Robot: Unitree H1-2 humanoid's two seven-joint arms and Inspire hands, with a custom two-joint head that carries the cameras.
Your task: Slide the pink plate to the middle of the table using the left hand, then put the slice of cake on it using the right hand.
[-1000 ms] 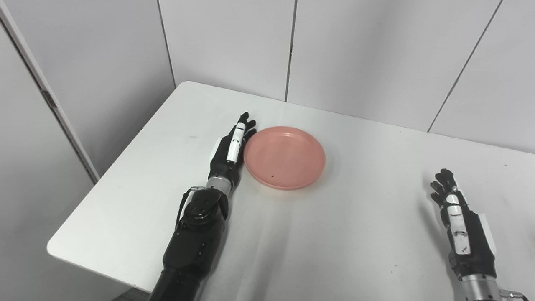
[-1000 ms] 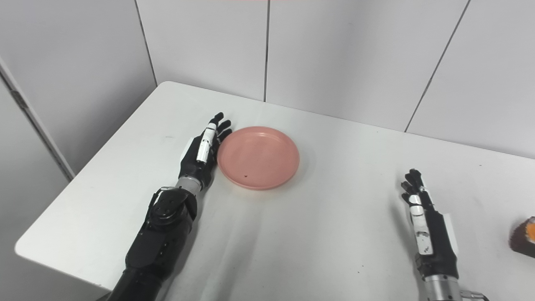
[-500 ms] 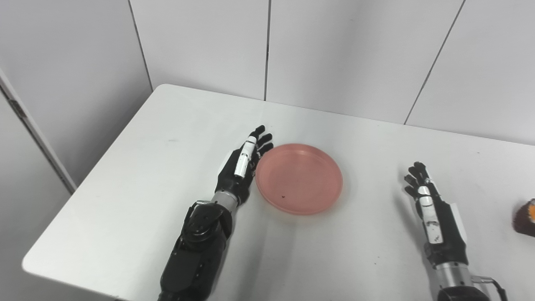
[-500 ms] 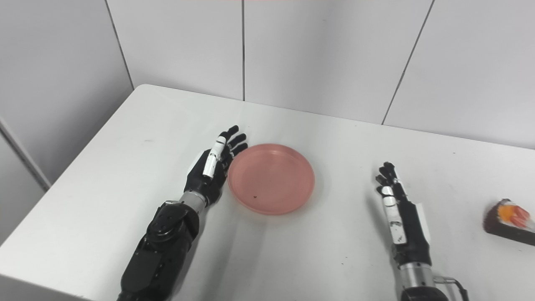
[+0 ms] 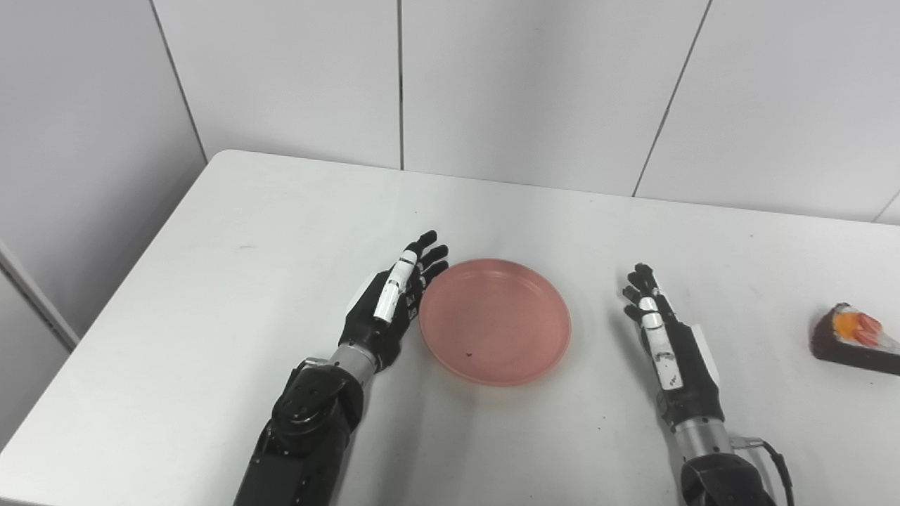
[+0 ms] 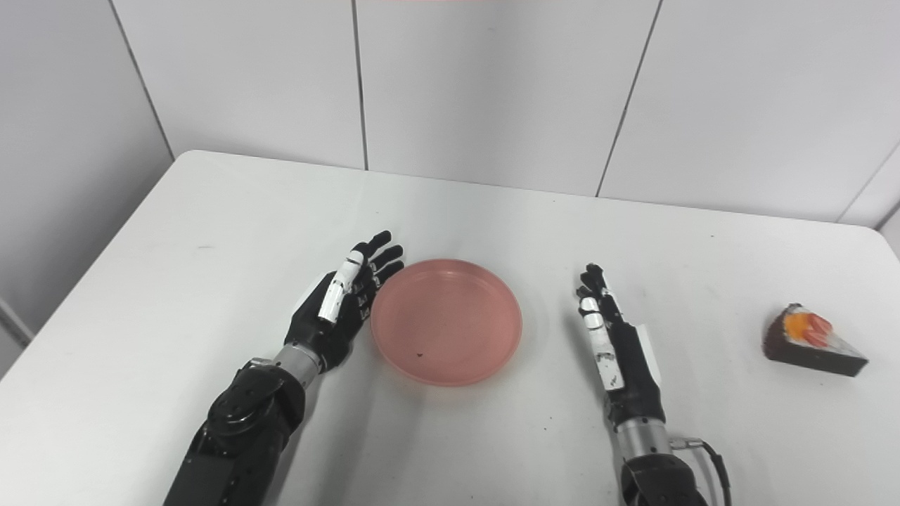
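The pink plate (image 5: 496, 321) lies flat on the white table (image 5: 267, 232), roughly mid-table, with a small dark speck on it. My left hand (image 5: 390, 306) is open, fingers straight, its edge resting against the plate's left rim. My right hand (image 5: 668, 344) is open too and stands on its edge a short way right of the plate, not touching it and holding nothing. The slice of cake (image 6: 808, 341), dark with an orange and white top, sits on the table far to the right, well apart from my right hand.
Grey wall panels (image 5: 534, 84) stand directly behind the table's far edge. The table's left edge (image 5: 105, 302) drops off beside my left arm. Its right corner (image 6: 882, 239) shows past the cake.
The view has panned right, bringing the cake fully into sight. My left hand and the plate have slid right and nearer across the table. The plate now lies closer to my right hand.
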